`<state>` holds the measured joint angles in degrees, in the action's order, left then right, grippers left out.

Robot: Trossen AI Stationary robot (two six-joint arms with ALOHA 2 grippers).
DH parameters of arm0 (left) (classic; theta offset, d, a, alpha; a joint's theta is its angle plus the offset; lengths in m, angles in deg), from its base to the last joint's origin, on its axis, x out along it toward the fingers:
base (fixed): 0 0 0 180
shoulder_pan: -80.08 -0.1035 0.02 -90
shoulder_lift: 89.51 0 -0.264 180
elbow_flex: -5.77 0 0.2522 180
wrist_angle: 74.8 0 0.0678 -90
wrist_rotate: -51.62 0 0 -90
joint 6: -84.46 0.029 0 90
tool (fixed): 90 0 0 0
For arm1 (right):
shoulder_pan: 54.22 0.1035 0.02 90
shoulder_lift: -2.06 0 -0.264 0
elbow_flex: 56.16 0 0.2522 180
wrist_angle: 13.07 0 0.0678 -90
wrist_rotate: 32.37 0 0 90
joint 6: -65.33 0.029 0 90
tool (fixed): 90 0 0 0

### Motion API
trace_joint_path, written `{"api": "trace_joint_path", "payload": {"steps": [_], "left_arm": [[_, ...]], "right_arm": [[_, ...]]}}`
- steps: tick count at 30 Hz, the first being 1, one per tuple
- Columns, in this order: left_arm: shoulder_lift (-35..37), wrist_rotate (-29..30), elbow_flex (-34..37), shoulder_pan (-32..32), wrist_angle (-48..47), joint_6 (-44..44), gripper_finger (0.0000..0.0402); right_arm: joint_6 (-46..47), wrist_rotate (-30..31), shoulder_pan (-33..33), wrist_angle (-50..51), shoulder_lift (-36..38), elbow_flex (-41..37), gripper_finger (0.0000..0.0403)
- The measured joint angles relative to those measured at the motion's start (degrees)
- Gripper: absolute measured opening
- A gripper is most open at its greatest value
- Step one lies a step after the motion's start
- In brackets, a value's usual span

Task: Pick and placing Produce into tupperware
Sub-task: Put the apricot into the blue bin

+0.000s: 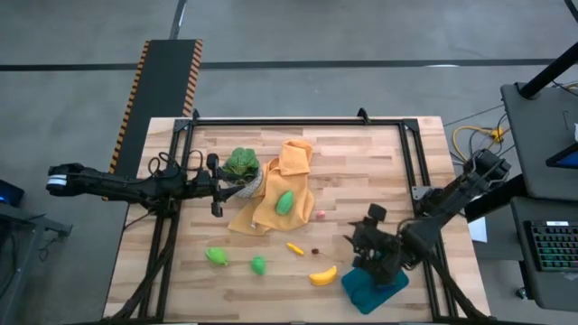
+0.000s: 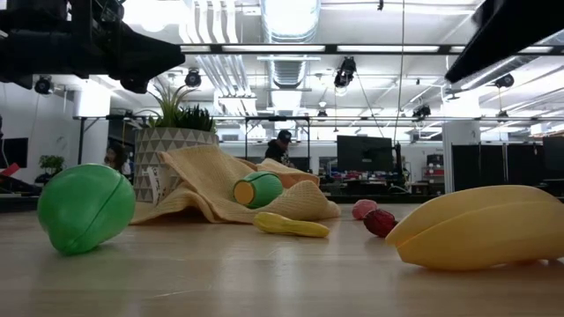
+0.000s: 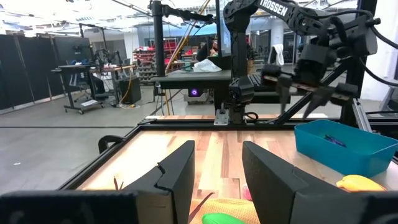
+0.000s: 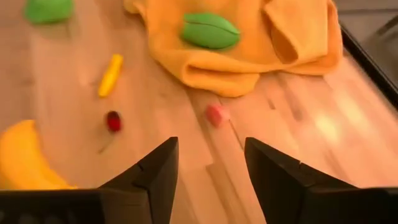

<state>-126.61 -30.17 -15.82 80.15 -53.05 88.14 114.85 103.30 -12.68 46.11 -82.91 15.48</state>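
A crumpled orange cloth (image 1: 275, 194) is spread on the pale wooden plank table (image 1: 361, 171). A leafy green plant in a white patterned pot (image 1: 242, 168) is set just beside the cloth. Desks and dark screens (image 2: 366, 154) are seen in the room behind.

One word can be read — "TROSSEN", in white capitals on the right arm (image 3: 292, 9).

We saw the teal tupperware (image 1: 354, 291) at the table's front right, something dark inside. Yellow banana (image 1: 322, 276) lay just beside it; small yellow piece (image 1: 295, 248), dark red piece (image 1: 315, 251), pink piece (image 1: 320, 215), and two green pieces (image 1: 216, 255) (image 1: 258, 265) lay loose; a third green piece (image 1: 284, 202) lay on cloth.
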Motion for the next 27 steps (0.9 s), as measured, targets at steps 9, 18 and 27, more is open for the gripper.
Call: {"api": "trace_joint_path", "payload": {"steps": [9, 18, 27], "left_arm": [[0.00, 0.00, 0.00, 0.00, 0.00, 0.00, 0.0121], [0.00, 0.01, 0.00, -0.01, 0.00, 0.00, 0.0121], [0.00, 0.00, 0.00, 0.00, -0.04, -0.02, 0.0121]], "right_arm": [[-15.05, -11.86, -13.17, -0.34, -0.12, -0.41, 0.0213], [-39.23, -29.62, -24.80, -14.64, -0.33, -0.54, 0.0264], [-49.62, -39.00, -32.81, -16.56, -2.31, -0.82, 0.0264]]}}
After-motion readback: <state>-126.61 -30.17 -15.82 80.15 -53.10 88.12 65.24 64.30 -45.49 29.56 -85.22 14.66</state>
